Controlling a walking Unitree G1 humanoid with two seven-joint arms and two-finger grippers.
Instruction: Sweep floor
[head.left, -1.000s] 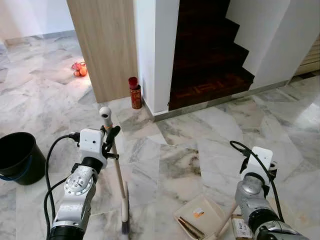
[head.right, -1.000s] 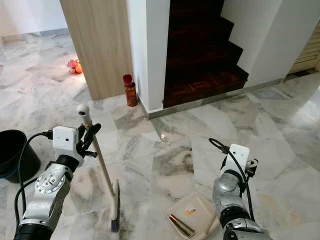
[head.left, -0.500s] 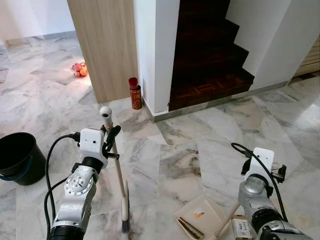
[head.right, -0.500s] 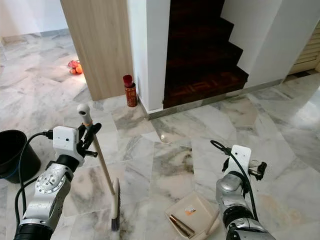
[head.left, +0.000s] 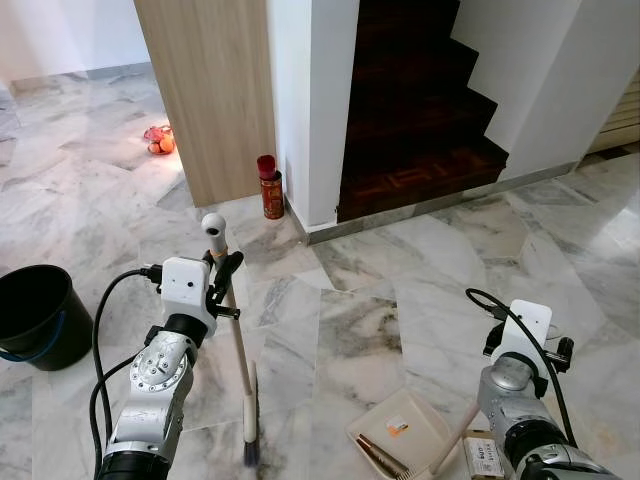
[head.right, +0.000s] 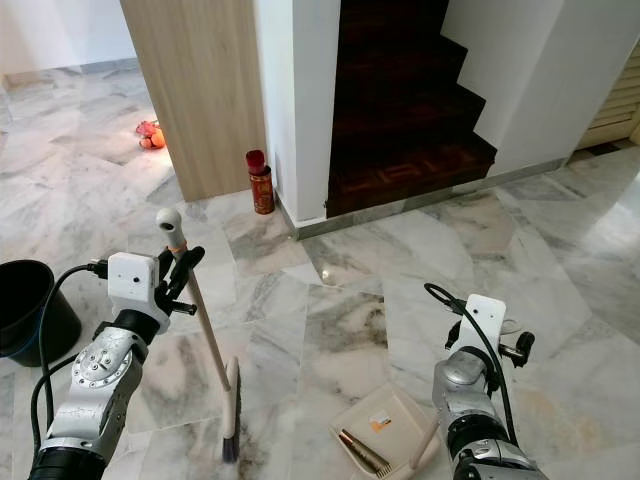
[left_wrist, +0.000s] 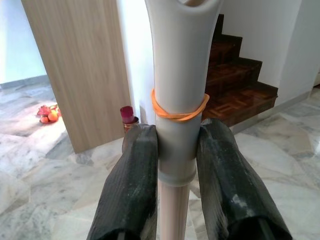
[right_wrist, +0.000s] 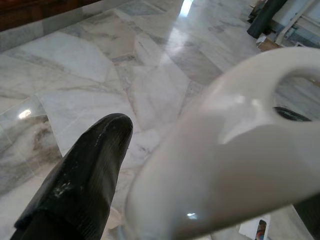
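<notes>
The left end effector (left_wrist: 175, 165) is clamped on the broom (head.left: 238, 350) just below its grey handle cap, one black finger (left_wrist: 131, 190) pressed to each side of the shaft, under an orange rubber band (left_wrist: 179, 107). The left arm is raised with the forearm angled up and forward, wrist camera box on top, and the broom is held nearly upright, slightly tilted, its bristle head resting on the marble floor (head.left: 400, 270) below and ahead of the arm. The right end effector (right_wrist: 150, 175) is open around the white looped handle of the dustpan (head.left: 405, 428); one black finger (right_wrist: 80, 175) is seen beside the handle, the other is mostly hidden, and the grip is not yet closed on it. The right arm is held low, forearm pointing up and forward. The dustpan pan lies flat on the floor just left of the right arm, with a brown stick-like scrap and a small orange bit inside. A black bucket (head.left: 40, 315) stands at far left, a red can (head.left: 270, 187) by the wall corner near the dark stairs (head.left: 420, 120).
</notes>
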